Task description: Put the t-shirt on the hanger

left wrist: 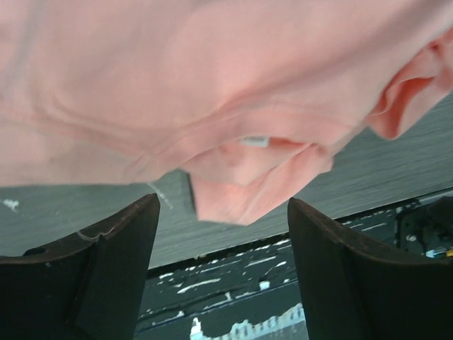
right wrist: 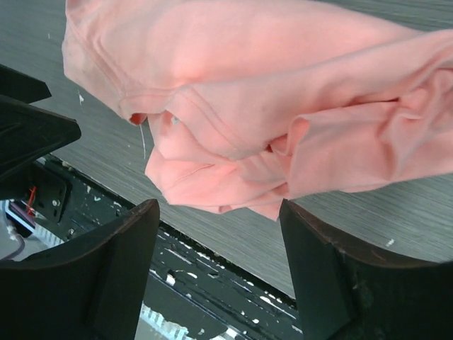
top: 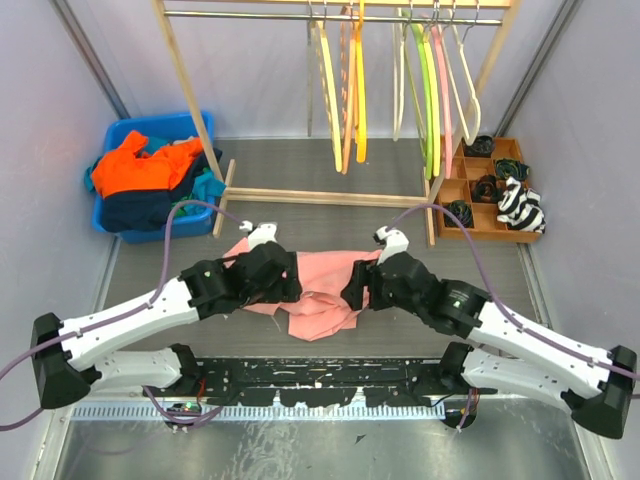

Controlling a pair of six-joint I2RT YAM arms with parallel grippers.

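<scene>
Left gripper (left wrist: 223, 202) gaping wide at left end of crumpled t-shirt (top: 320, 285), right gripper (right wrist: 218, 205) wide at right end, gripping nothing.

One high rear overview of the whole table (top: 330, 220); two close wrist views, all sharing the t-shirt (top: 325, 285).

blue bin (top: 118, 133): orange garment (top: 135, 165) inside | wooden rack (top: 330, 197): yellow hanger (top: 331, 110), green hanger (top: 431, 100) | tray (top: 490, 237): striped cloth (top: 520, 205)
</scene>
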